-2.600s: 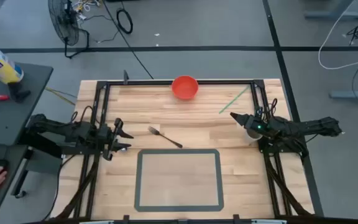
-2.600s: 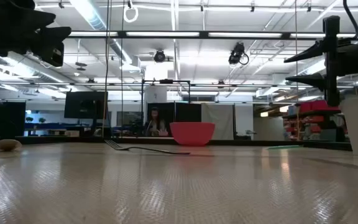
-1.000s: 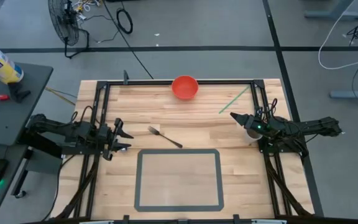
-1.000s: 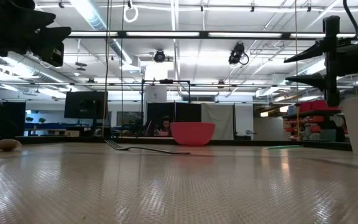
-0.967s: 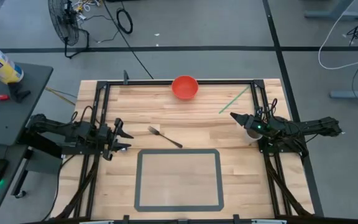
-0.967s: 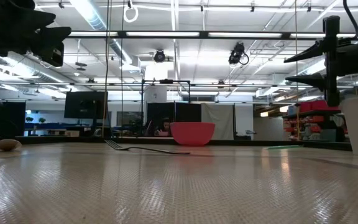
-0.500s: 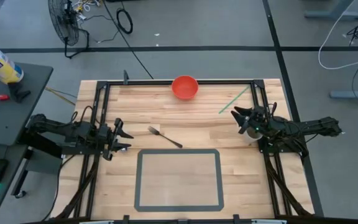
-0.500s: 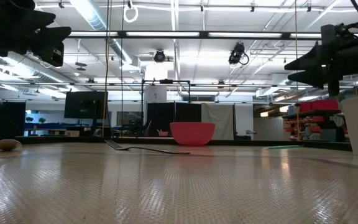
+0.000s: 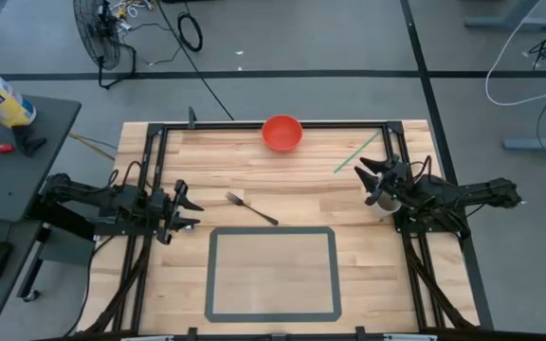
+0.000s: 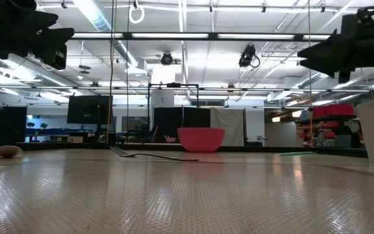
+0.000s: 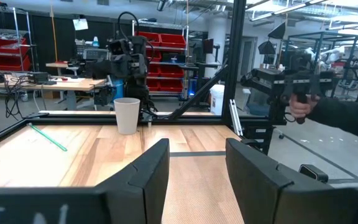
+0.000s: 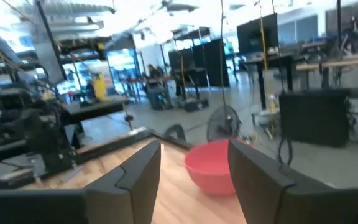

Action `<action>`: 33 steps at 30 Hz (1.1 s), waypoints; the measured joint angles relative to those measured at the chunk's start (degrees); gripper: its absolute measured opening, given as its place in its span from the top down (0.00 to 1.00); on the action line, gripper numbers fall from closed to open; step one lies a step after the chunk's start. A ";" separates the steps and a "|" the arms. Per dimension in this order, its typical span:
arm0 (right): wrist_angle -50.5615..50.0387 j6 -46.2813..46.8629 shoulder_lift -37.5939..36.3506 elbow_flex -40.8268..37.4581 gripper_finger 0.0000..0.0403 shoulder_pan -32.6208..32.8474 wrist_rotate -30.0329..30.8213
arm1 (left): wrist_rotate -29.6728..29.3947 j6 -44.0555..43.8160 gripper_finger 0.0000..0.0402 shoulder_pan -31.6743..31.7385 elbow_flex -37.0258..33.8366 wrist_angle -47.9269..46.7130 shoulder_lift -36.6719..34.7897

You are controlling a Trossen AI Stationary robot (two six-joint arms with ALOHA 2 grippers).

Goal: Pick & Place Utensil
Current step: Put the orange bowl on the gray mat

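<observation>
Inspecting position: fork [image 9: 251, 207] lies flat on the wooden surface [image 9: 311, 175], left of centre, just beyond the grey taped rectangle [image 9: 271, 273], touching nothing.
Nearer arm: left gripper [image 9: 184, 210] hovers at the surface's left edge, near the fork and about level with it; judged the better placed to take it.
Left jaws: released, fingers [image 11: 148, 171] apart with nothing between them.
Bearing from left jaws: fork lies straight ahead toward the surface's middle, clear bare wood between.
Fork long axis: diagonal; tines point to the far-left corner, handle end runs toward the near right, ending close to the rectangle's far edge.
Approach judgement: jaws would need to turn across that diagonal and close on the handle's mid-length.
Right gripper [image 9: 372, 176]: raised at the right edge, beside the white cup [image 9: 384, 202], well apart from the fork.
Right jaws: released, empty, aimed across toward the far side.
Far items: green straw [image 9: 357, 152] lies slanted near the right frame; red bowl [image 9: 282, 133] stands at the far edge, centre.
Placement target: not settled by the views; bowl or taped rectangle both plausible.
</observation>
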 joint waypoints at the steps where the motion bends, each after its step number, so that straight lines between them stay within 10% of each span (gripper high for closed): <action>1: 0.36 -0.97 0.00 0.00 0.53 0.00 -0.64 | 0.00 0.00 0.59 -0.01 0.00 0.00 0.00; 33: 30.01 -13.70 46.43 12.30 0.55 -2.59 -30.51 | 0.00 0.00 0.59 0.00 0.00 0.00 0.00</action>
